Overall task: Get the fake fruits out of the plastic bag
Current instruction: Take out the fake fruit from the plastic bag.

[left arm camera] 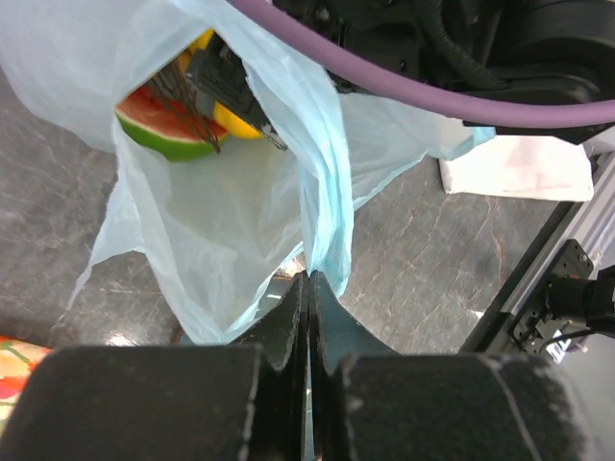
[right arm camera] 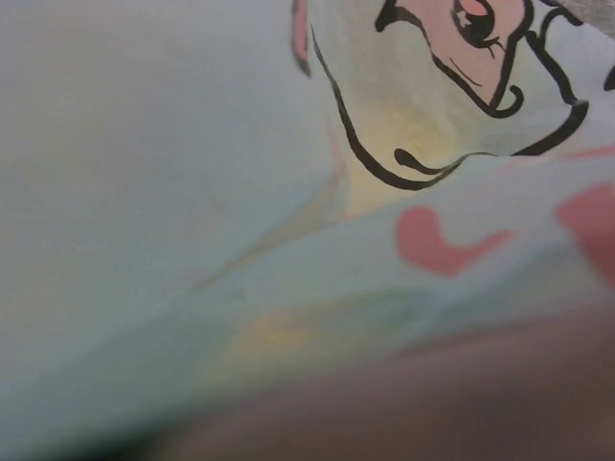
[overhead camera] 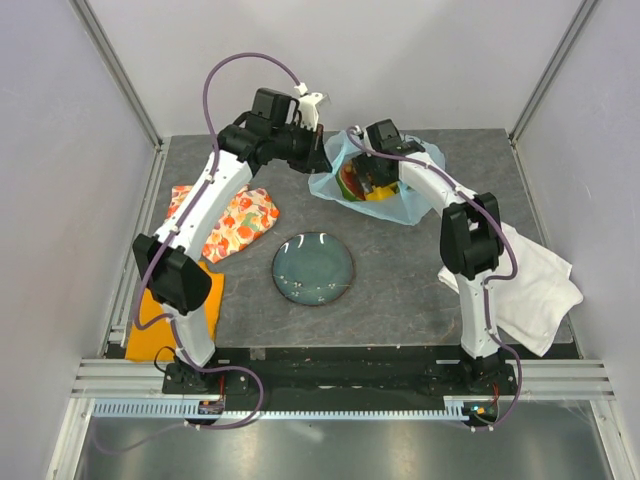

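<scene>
Holding the plastic bag open near the table's far edge, fake fruits inside.

Clamping a fold of the bag's rim between the fully closed fingers of the left gripper; reaching into the mouth with the right gripper, finger gap buried in film, but open. Leaving bare tabletop between bag and dark plate, with the floral cloth well to the left and the white cloth lying along the right edge. Showing, from the left wrist and the top external camera, the watermelon slice just beside a yellow lemon deep inside; filling the right wrist view with nothing but blurred printed film.
</scene>
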Controlling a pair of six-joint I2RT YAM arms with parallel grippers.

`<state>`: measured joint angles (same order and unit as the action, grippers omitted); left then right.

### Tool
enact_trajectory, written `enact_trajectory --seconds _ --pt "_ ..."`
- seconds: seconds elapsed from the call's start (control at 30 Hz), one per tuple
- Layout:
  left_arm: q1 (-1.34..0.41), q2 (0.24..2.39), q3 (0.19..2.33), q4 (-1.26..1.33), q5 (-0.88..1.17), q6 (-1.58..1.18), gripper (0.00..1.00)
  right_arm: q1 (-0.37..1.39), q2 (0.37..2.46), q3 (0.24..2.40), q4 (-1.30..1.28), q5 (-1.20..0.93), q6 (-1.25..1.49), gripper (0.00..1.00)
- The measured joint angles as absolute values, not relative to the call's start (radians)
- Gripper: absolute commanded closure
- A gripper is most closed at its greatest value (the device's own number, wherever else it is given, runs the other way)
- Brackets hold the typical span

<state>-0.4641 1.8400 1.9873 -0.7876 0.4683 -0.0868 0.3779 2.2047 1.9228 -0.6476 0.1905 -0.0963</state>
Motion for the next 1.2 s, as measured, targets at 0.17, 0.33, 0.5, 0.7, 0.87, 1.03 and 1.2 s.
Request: enact_trajectory --seconds 0.17,0.33,0.5,0.7,0.87,1.03,1.2 --pt "-0.464 1.871 1.975 -0.788 0.479 -0.094 0.98 0.383 2.229 1.925 -0.656 0.162 -0.089 0.12" --pt "-0.464 1.872 1.975 -0.786 0.482 -0.096 0.99 0.389 2.246 1.901 -0.670 0.142 -0.077 0.30" --pt "-0.464 1.872 1.974 -0.783 0.481 -0.096 0.99 0.389 2.243 1.899 -0.666 0.142 -0.081 0.63" --pt "-0.457 1.872 1.971 -0.783 0.481 -0.096 0.98 0.389 2.177 1.865 -0.727 0.102 -0.095 0.78" --pt "-0.438 1.886 1.979 -0.783 0.488 -0.097 0.98 0.389 1.925 1.795 -0.803 0.018 -0.120 0.82" --pt "-0.417 1.929 2.009 -0.777 0.506 -0.099 0.98 0.395 1.612 1.729 -0.799 -0.104 -0.146 0.84" --pt "-0.409 1.939 2.017 -0.774 0.528 -0.103 0.98 0.481 1.421 1.616 -0.764 -0.223 -0.170 0.84"
